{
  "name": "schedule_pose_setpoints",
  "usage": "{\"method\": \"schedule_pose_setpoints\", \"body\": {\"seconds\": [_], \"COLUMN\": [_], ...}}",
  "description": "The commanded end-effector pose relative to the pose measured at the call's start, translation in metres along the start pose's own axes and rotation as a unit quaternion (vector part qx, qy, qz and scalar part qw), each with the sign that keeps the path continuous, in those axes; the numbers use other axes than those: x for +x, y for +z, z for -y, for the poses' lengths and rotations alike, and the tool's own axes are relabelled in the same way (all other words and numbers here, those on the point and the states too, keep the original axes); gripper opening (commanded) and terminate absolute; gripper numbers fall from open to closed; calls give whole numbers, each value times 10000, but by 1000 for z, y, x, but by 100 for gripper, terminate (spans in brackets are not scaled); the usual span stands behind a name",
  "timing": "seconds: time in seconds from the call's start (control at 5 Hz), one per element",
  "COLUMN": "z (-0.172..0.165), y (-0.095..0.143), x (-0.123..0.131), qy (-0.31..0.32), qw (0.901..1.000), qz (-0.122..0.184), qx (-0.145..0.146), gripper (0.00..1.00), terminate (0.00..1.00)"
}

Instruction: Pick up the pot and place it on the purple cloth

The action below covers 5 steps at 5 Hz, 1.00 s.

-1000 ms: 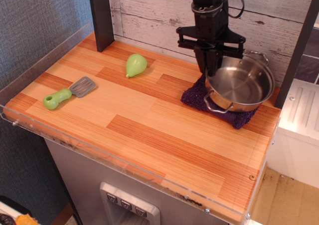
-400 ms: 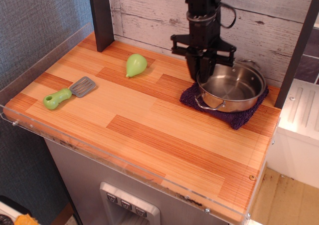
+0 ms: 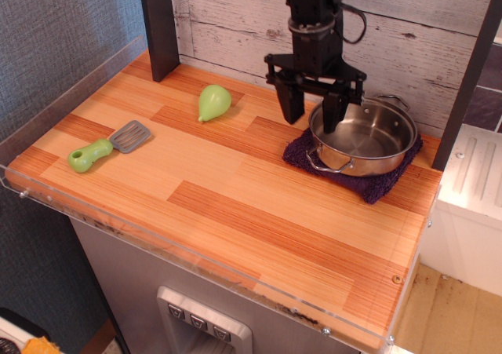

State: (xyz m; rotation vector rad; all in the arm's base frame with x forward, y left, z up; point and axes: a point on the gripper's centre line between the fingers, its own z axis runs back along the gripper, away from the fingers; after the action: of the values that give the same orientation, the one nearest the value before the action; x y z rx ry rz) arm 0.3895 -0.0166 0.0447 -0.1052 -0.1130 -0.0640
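The shiny steel pot [image 3: 365, 139] sits flat on the dark purple cloth [image 3: 354, 175] at the back right of the wooden counter. Its two wire loop handles show at the front left and back right. My black gripper [image 3: 312, 114] hangs above the pot's left rim with its fingers spread apart. One finger [image 3: 292, 105] is outside the pot and the other is over its inside. It holds nothing.
A green pear-shaped toy [image 3: 213, 102] lies at the back middle. A green-handled spatula [image 3: 107, 147] lies at the left. A dark post [image 3: 159, 26] stands at the back left. Clear plastic guards [image 3: 63, 95] run along the counter edges. A plank wall stands behind.
The pot was tilted and held up by the gripper, then came down level onto the cloth. The gripper has since opened and let go of the rim.
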Motion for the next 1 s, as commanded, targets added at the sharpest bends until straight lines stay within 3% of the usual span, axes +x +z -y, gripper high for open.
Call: {"method": "schedule_pose_setpoints", "body": {"seconds": [0.0, 0.2, 0.4, 0.6, 0.8], "z": [-22, -43, -64, -79, -78], "y": [86, 106, 110, 102, 89], "x": [-13, -27, -45, -62, -72], "qy": [-13, 97, 132, -72, -238], "qw": [9960, 9953, 9959, 9950, 9957], "qz": [888, 965, 853, 492, 37], "qx": [-66, -8, 254, 866, 897], "gripper": [100, 100, 100, 100, 100], "terminate": [0, 0, 0, 0, 0]}}
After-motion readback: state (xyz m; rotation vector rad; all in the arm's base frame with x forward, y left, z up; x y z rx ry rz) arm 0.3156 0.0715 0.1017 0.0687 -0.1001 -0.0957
